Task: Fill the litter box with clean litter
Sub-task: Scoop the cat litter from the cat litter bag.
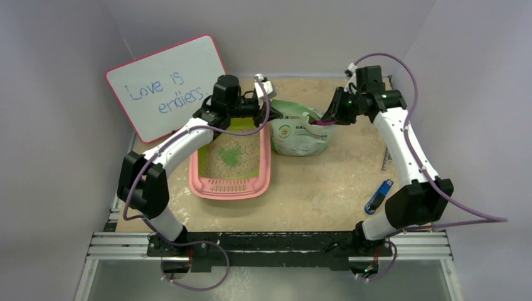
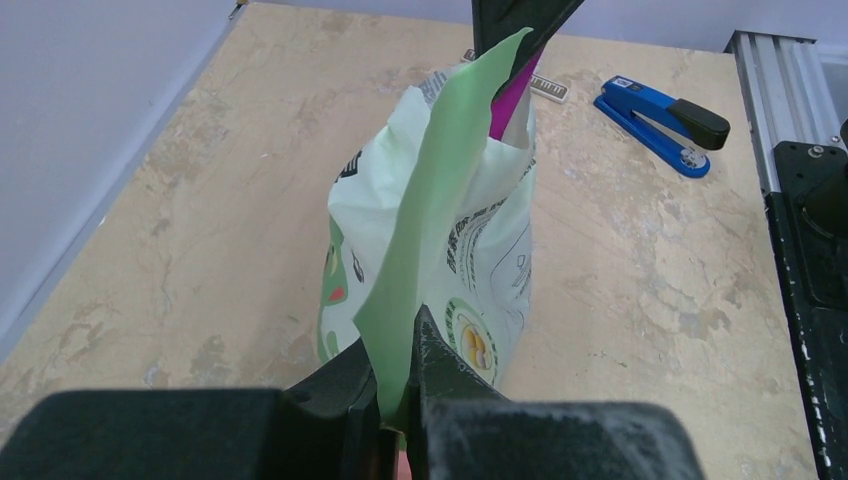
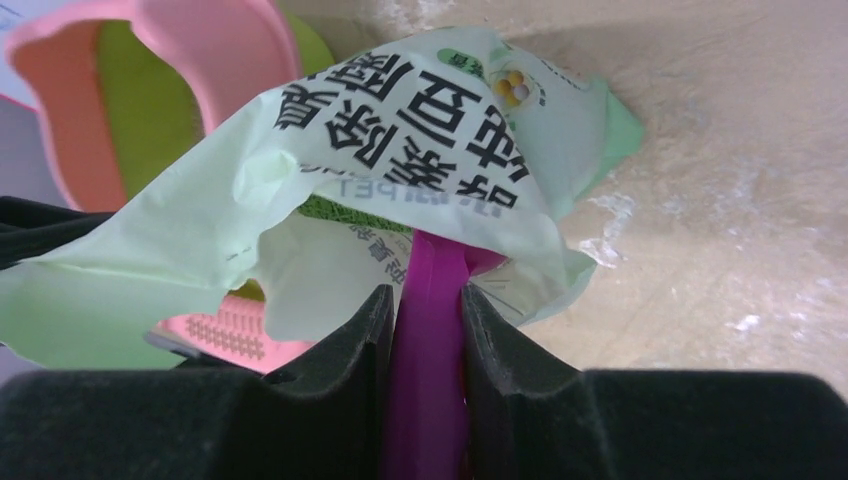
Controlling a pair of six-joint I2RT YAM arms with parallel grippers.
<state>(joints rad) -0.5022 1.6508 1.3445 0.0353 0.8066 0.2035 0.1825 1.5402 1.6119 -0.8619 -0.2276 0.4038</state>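
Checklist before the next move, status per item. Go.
1. left end effector shut on bag edge: ok.
2. right end effector gripping scoop handle: ok.
3. scoop head loaded: cannot tell, hidden inside the bag.
4. bag standing beside litter box: ok.
5. room left above the clean litter in the box: ok.
6. stapler away from the bag-to-box path: ok.
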